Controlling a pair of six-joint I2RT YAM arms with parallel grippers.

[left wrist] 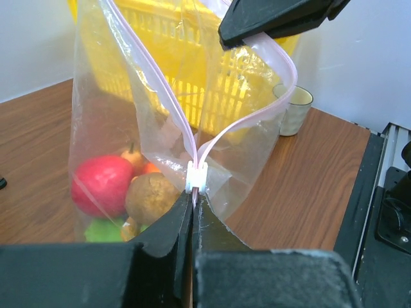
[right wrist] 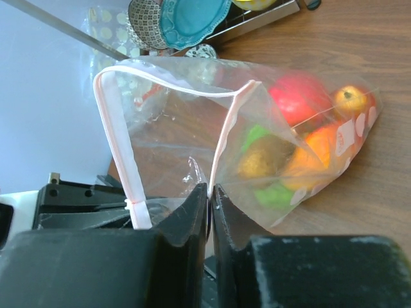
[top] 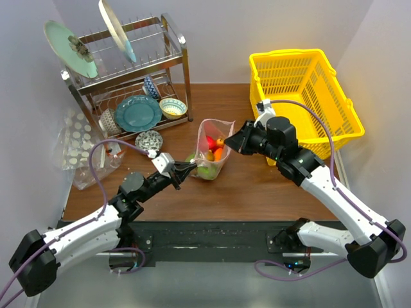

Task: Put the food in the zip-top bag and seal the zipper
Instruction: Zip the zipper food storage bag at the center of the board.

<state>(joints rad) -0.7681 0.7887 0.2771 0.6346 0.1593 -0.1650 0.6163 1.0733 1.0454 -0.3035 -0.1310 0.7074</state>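
The zip-top bag point(top: 214, 146) stands mid-table with its mouth partly open. The food lies inside it: a red fruit point(left wrist: 103, 183), a tan one point(left wrist: 151, 197), a green piece point(left wrist: 106, 230) and an orange one point(right wrist: 314, 151). My left gripper point(left wrist: 193, 200) is shut on the pink zipper point(left wrist: 164, 96) just under its white slider point(left wrist: 197, 178). It sits at the bag's left end point(top: 187, 168). My right gripper point(right wrist: 210, 189) is at the bag's right end point(top: 236, 142). Its jaws stand a hair apart with the pink strip pinched between them.
A yellow basket point(top: 302, 96) stands at the back right. A dish rack point(top: 128, 83) with plates and bowls is at the back left. A clear bag of white discs point(top: 80, 147) lies at the left edge. A small cup point(left wrist: 294, 109) stands near the basket.
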